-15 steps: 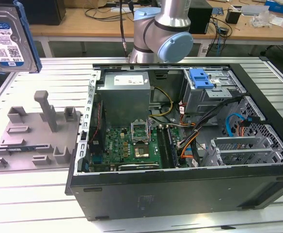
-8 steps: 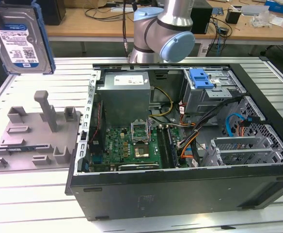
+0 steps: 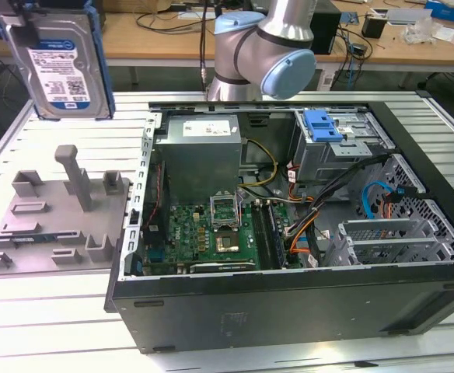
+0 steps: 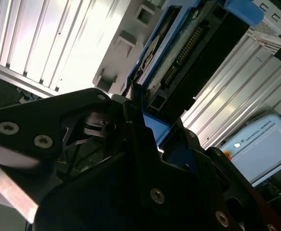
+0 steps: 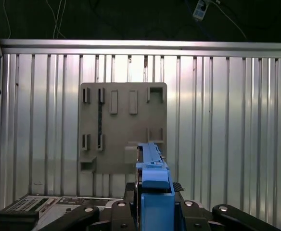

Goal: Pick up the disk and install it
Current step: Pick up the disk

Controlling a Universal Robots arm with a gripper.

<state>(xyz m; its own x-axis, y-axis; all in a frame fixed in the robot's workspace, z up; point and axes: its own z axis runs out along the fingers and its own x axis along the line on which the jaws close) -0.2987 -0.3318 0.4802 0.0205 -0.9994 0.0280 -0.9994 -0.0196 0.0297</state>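
The disk, a silver drive with a white-and-blue label in a blue carrier frame, hangs upright in the air at the exterior view's upper left, above the grey fixture. In the first wrist view the disk shows edge-on, with my gripper shut on its blue frame and the grey fixture beneath it. The second wrist view shows the disk's connector end sticking out from between the black fingers.
The open computer case lies on the slatted metal table, to the exterior view's right of the fixture. Inside are a grey power supply, a motherboard, cables, and a drive cage with a blue bracket. The arm's base stands behind the case.
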